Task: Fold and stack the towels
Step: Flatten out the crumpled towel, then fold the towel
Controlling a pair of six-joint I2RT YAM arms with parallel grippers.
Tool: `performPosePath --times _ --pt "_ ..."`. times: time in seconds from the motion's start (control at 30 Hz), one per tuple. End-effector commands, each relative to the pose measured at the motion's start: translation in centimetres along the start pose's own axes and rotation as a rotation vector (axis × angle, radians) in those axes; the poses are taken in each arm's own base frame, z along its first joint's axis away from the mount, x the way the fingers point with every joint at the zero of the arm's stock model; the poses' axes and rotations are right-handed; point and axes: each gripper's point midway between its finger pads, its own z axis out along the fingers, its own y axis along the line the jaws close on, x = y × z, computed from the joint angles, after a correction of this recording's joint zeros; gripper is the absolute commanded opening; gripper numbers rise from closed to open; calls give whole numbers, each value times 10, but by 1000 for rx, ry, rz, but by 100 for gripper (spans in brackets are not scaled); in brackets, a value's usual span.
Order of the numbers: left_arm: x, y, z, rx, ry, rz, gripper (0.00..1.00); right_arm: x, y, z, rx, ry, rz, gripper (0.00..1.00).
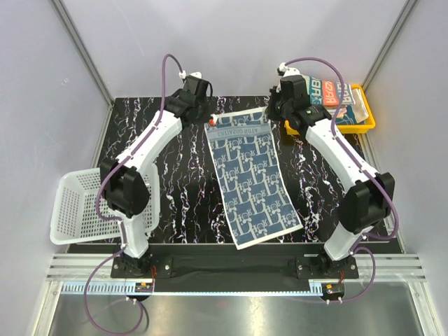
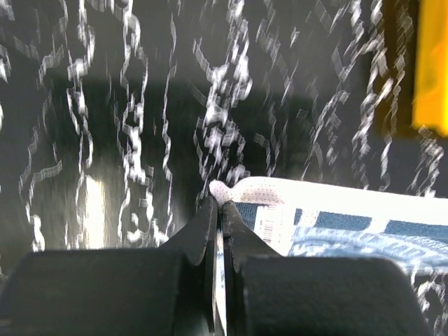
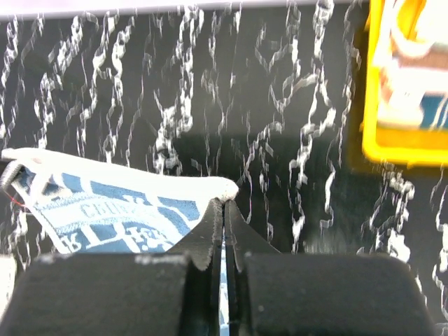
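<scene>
**Stock and condition, as held**

1. Navy towel [image 1: 253,178]: white-patterned, one piece. It lies opened out lengthwise on the dark marbled desk [image 1: 175,189], between my two arms. Its far short edge is at my tools and its near short edge is towards my bases. It sits slightly askew, with the near end swung to my right.
2. Left tool [image 2: 220,203]: jaws together, clamped on the far left corner of the navy towel. Only the white hem shows at the tips.
3. Right tool [image 3: 224,203]: jaws together, clamped on the far right corner, again by the hem alone. Both corners look raised well off the desk.
4. Folded towels [image 1: 336,94]: a lettered stack in the yellow tray [image 1: 369,119], at the far right and near my right tool.
5. Mesh basket [image 1: 73,206]: white, at the left edge of the desk, well apart from the work.

**Hazards, my estimate**

- Both bites are thin. A corner may slip out if I pull towards the near edge faster than the cloth slides or lifts.
- The towel lies crooked. If I carry both corners straight back, the edges will likely miss each other and the fold will come out skewed.
- If my two tools travel unevenly, or draw closer together, the far edge may sag and bunch in the middle.
- A wide swing of my right arm could knock the yellow tray and upset its stack.
</scene>
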Motion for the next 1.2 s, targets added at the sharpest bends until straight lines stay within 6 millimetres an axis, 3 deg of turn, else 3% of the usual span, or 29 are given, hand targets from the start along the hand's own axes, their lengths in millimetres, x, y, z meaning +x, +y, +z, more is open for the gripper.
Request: performPosePath --times 0.0,0.03,0.1,0.13,0.17,0.2,0.23,0.27,0.3,0.47,0.57,0.63,0.8,0.87,0.9,0.93,0.97,1.0,1.03,1.07,1.1,1.17 --pt "-27 3 12 -34 -41 58 0 -31 -3 18 55 -69 -22 0" --pt "-45 -3 10 -19 -75 50 0 -34 -4 24 55 -70 -32 0" --pt "-47 -4 33 -21 -57 49 0 -41 -4 48 57 -74 -33 0" --pt "-63 -8 32 -4 -88 36 0 -43 -7 56 63 -72 -27 0" --pt "-63 1 52 -23 -73 23 0 -34 -15 77 77 -42 -21 0" --pt "-68 2 58 -11 -76 6 0 -51 -16 80 74 -74 -9 0" --pt "-83 8 60 0 -103 -20 0 -42 -22 98 84 -51 1 0" --pt "-86 11 67 4 -105 -34 0 -58 -26 100 83 -83 15 0" --pt "-85 13 79 21 -92 -52 0 -58 -31 106 87 -78 24 0" --pt "-103 21 99 95 -131 -120 0 -61 -51 130 97 -86 59 0" --pt "-107 17 105 135 -142 -130 0 -66 -53 127 89 -108 71 0" --pt "-108 7 105 196 -138 -133 0 -56 -58 130 99 -105 78 0" --pt "-106 -2 103 241 -112 -183 0 -58 -69 115 116 -120 91 0" --pt "-81 1 110 231 -61 -190 0 -60 -67 107 106 -123 87 0" --pt "-90 -2 88 243 -95 -190 0 -51 -67 106 103 -106 88 0" --pt "-90 -7 83 252 -120 -186 0 -49 -67 104 100 -102 96 0" --pt "-62 2 88 220 -72 -182 0 -42 -66 98 92 -89 99 0" --pt "-73 2 69 218 -120 -186 0 -41 -65 94 85 -92 105 0" --pt "-64 1 63 215 -112 -185 0 -44 -62 84 77 -102 109 0" --pt "-45 10 66 187 -77 -187 0 -29 -63 83 71 -71 113 0" --pt "-48 9 50 193 -102 -193 0 -25 -64 79 69 -62 112 0" --pt "-37 8 41 194 -100 -191 0 -11 -63 65 62 -44 125 0"
